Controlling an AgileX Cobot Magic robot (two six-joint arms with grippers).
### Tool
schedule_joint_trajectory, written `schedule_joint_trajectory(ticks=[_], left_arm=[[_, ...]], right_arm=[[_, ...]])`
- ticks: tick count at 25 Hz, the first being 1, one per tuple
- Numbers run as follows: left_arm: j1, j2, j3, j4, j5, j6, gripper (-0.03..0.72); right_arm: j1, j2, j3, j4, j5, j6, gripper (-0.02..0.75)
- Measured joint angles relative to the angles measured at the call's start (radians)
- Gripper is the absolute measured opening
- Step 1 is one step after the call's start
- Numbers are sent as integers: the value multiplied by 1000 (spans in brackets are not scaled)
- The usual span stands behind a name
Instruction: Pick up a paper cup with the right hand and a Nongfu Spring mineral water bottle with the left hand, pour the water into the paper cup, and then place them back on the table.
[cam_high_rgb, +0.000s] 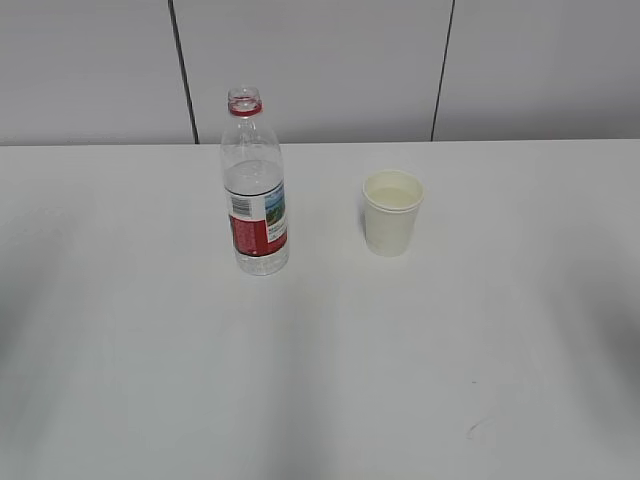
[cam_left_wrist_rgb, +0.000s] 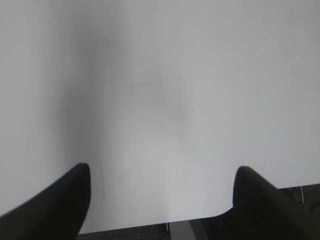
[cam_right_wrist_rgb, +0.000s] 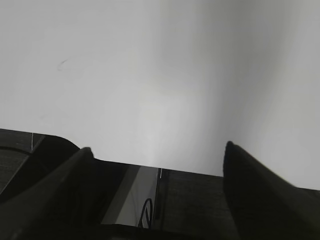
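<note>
Bottle (cam_high_rgb: 255, 190) & cup (cam_high_rgb: 392, 213) upright, apart on tabletop (cam_high_rgb: 150, 350) — clear access each side. Left hand (cam_left_wrist_rgb: 162, 187), right hand (cam_right_wrist_rgb: 157, 160) spread apart, empty.

My bottle (cam_high_rgb: 255, 190) is clear glossy plastic with a paper-like label; my cup (cam_high_rgb: 391, 213) matt white paper; the tabletop (cam_high_rgb: 150, 350) smooth, matt white.

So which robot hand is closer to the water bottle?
Can't tell. Neither hand shows beside the bottle. The left gripper and right gripper both hang open over the table's near edge.
</note>
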Motion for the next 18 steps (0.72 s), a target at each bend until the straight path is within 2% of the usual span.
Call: schedule_joint_trajectory(ticks=[8,18], left_arm=[[-11,-173,164,-7,-21,0,525],[-10,-322,221,-6,-44,0,525]], right_arm=[[0,-156,119,0,-55,-2,585],[0,-334,201,0,-81,-2,585]])
